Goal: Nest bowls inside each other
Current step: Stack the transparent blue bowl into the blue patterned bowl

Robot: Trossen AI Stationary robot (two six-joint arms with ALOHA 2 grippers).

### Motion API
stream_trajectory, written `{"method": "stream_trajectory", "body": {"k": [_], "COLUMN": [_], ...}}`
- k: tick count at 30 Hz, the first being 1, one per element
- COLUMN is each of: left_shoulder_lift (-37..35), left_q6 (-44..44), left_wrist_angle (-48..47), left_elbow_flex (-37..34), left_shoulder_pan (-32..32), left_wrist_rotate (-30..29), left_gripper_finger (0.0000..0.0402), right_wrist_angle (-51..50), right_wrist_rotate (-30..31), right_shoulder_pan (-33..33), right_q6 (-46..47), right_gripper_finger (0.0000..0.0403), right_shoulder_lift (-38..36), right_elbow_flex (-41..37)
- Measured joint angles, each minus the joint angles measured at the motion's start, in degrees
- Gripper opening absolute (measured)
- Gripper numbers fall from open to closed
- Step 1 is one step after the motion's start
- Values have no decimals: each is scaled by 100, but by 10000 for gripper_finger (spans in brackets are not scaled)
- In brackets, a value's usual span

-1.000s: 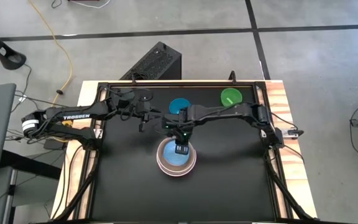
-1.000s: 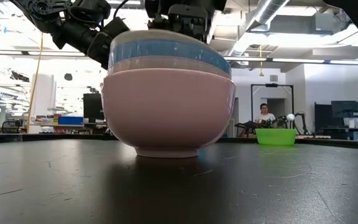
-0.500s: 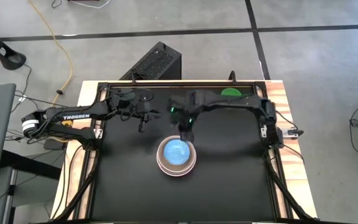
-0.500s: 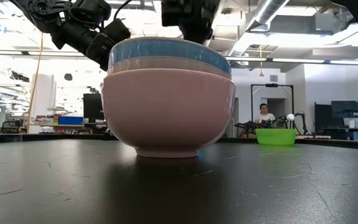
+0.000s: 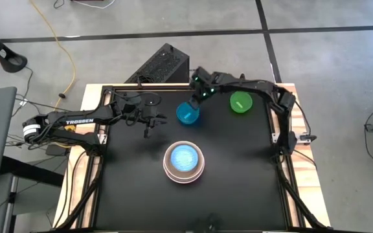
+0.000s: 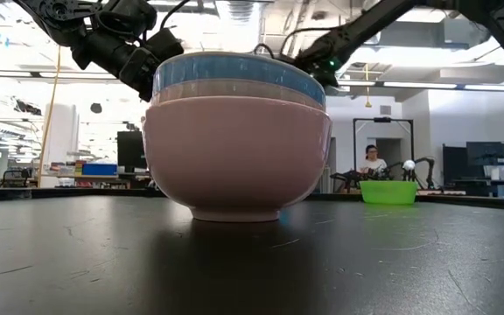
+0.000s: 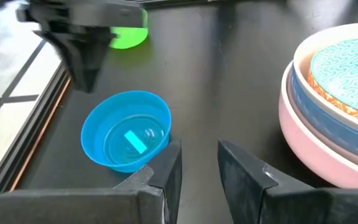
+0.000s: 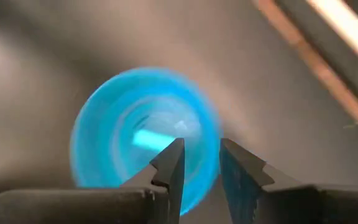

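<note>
A nested stack of bowls stands mid-table on the base of its pink outer bowl. Inside it sit a pale bowl, a blue bowl and a teal patterned one on top. A small light blue bowl and a small green bowl rest upright near the far edge. My right gripper hovers open above the light blue bowl, clear of it. My left gripper waits open, to the left of that bowl.
A black box lies on the floor beyond the far edge. The table's frame rails run along its sides. In the low view a person sits far off in the room. Bare black tabletop lies near the front edge.
My right gripper has risen from the top of the stack and swung toward the table's far edge, ending above the small light blue bowl. The stack has stayed where it was.
</note>
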Motion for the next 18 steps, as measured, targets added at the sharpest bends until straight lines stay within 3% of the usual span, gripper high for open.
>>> {"method": "stream_trajectory", "body": {"k": [5,12,18], "left_shoulder_lift": [-2,0,0], "left_q6": [4,53,41], "left_wrist_angle": [-15,-39,-49], "left_elbow_flex": [0,0,0], "left_shoulder_pan": [0,0,2], "left_wrist_rotate": [0,-3,0], "left_gripper_finger": [94,94,94], "right_wrist_angle": [54,142,79], "right_wrist_rotate": [-48,-53,657], "right_shoulder_pan": [-339,-98,166], "right_q6": [5,-216,-435], "right_gripper_finger": [118,118,118], "right_shoulder_lift": [-6,-6,223], "right_elbow_flex": [-21,-21,-37]}}
